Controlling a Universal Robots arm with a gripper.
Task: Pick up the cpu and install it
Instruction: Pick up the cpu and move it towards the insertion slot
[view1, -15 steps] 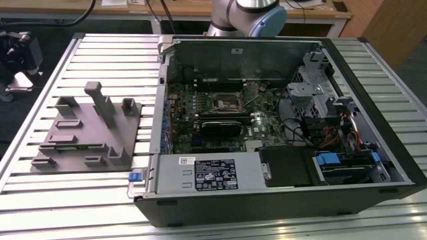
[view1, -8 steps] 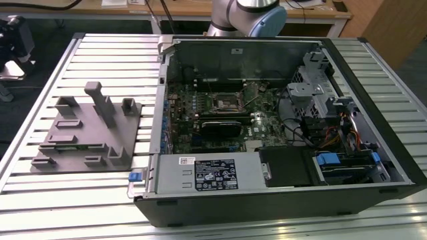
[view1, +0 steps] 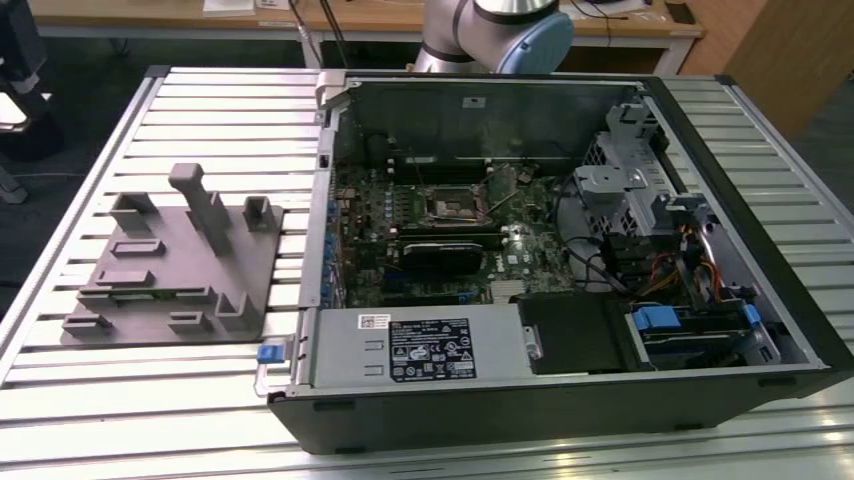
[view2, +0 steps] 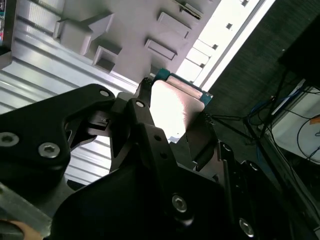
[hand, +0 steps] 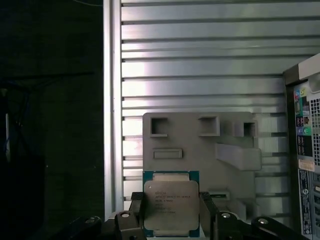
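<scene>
The cpu (hand: 171, 204) is a flat square chip with a pale metal top and a blue-green rim. It is clamped between my gripper's (hand: 171, 215) two black fingers (hand: 134, 216), which press on opposite edges. The second wrist view shows the cpu (view2: 175, 102) held at the tips of the gripper (view2: 172, 117), its top shining. The chip hangs in the air above the grey holder block (hand: 200, 145) on the slatted table. In the exterior view the dark square socket (view1: 454, 205) sits on the motherboard inside the open computer case (view1: 561, 400).
The grey holder block (view1: 174, 260) stands on the slatted metal table (view1: 200, 110) at the exterior view's left, next to the case. My arm's base (view1: 494, 30) rises behind the case. A table edge (hand: 112, 100) borders dark floor.
</scene>
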